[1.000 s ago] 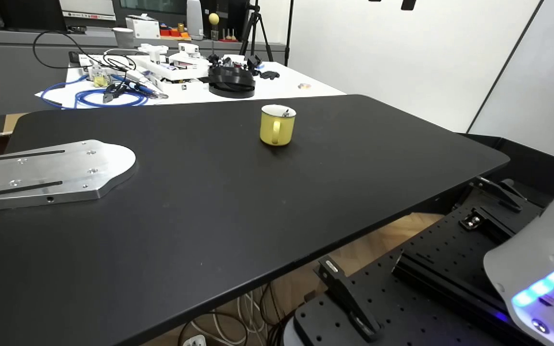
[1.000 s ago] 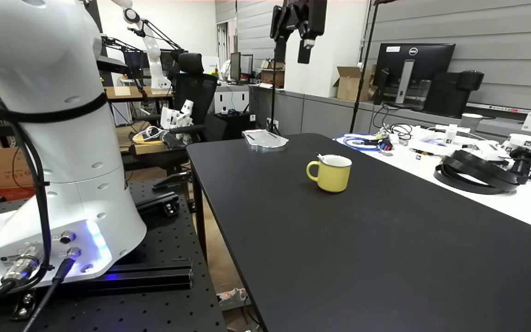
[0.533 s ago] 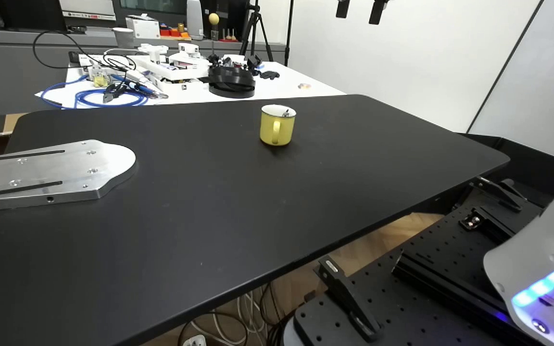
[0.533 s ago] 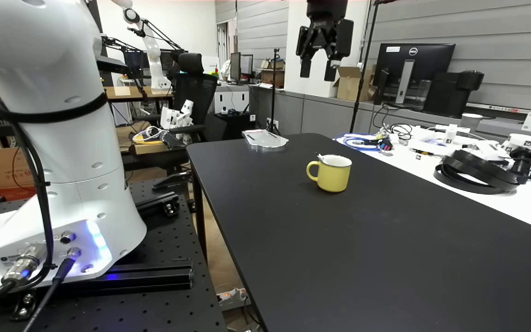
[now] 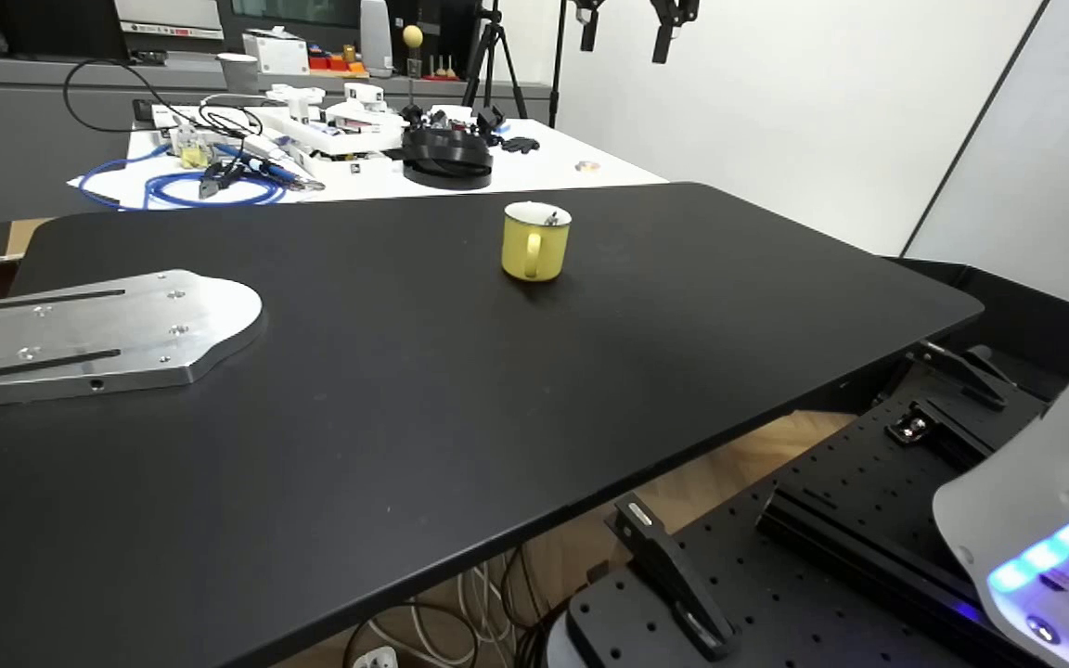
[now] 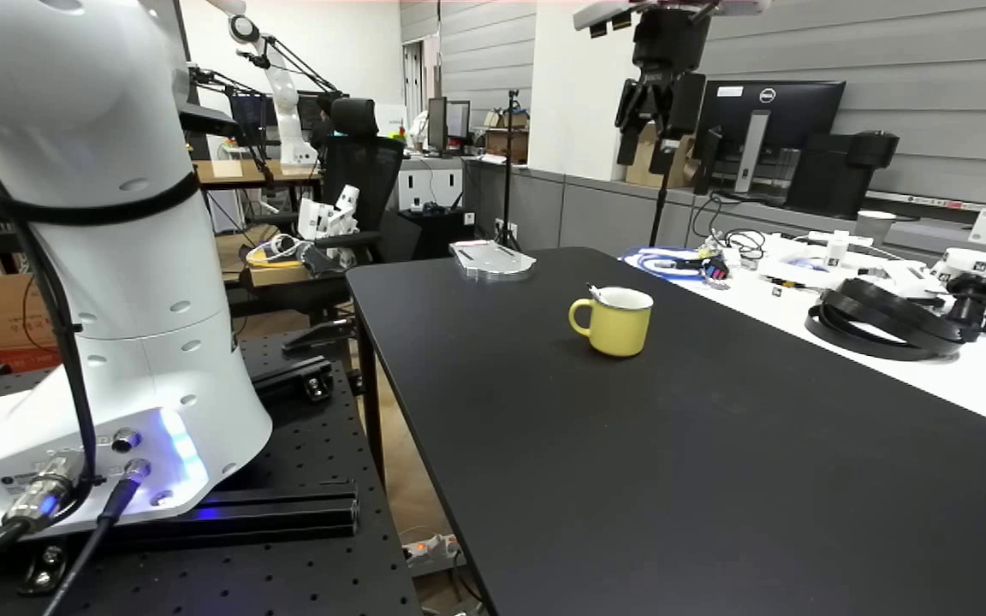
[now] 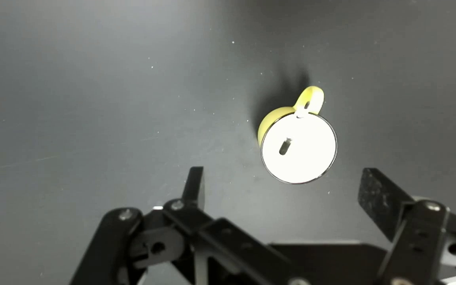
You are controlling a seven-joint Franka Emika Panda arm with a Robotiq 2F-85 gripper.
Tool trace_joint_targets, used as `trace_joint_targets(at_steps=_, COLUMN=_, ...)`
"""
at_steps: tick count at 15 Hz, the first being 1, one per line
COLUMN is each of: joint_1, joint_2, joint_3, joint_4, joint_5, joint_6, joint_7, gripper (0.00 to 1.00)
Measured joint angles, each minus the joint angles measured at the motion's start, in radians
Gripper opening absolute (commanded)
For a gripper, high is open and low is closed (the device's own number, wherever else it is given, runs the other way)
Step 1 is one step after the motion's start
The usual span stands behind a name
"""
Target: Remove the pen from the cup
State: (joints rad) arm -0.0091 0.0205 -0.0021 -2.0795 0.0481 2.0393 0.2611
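The small yellow cup stands upright on the black tabletop, in both exterior views [image 5: 516,252] [image 6: 621,329] and from above in the wrist view [image 7: 266,123]. The pen leans inside it, a dark tip showing low in the white interior [image 7: 285,147] and its other end resting over the rim near the handle. The pen's top shows at the rim in both exterior views [image 5: 551,219] [image 6: 596,293]. My gripper is open and empty, well above the table, in both exterior views [image 5: 624,53] [image 6: 644,161]. In the wrist view its fingers [image 7: 283,169] stand wide apart, with the cup beyond them.
A silver metal plate [image 5: 98,325] lies at one end of the black table [image 5: 423,417]; it also shows in an exterior view [image 6: 493,259]. A white table [image 6: 985,385] with cables and a black round object [image 6: 878,316] stands alongside. The robot base [image 6: 142,411] stands beside the black table.
My gripper has moved lower and across, leftward in one exterior view and rightward in another. It stays open. The cup and pen have not moved.
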Motion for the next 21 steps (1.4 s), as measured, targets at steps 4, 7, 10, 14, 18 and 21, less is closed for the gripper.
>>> trace_joint_targets(at_steps=4, joint_1=0.002, joint_2=0.158, joint_3=-0.001, joint_4=0.131, joint_5=0.052, joint_6=-0.063, joint_7=0.134, gripper=1.00)
trace_joint_targets(at_steps=7, joint_1=0.002, joint_2=0.261, joint_3=-0.008, joint_4=0.195, joint_5=0.123, joint_6=-0.105, joint_7=0.201, gripper=1.00)
trace_joint_targets(at_steps=10, joint_1=-0.001, joint_2=0.341, joint_3=-0.021, joint_4=0.244, joint_5=0.229, joint_6=-0.148, joint_7=0.239, gripper=1.00)
trace_joint_targets(at_steps=14, joint_1=-0.009, joint_2=0.405, joint_3=-0.034, joint_4=0.273, joint_5=0.351, joint_6=-0.169, joint_7=0.280, gripper=1.00)
trace_joint_targets(at_steps=18, joint_1=-0.020, joint_2=0.443, joint_3=-0.051, joint_4=0.274, joint_5=0.410, joint_6=-0.169, joint_7=0.306, gripper=1.00)
trace_joint_targets(at_steps=21, joint_1=-0.030, joint_2=0.462, joint_3=-0.060, joint_4=0.271, joint_5=0.444, joint_6=-0.169, joint_7=0.308, gripper=1.00)
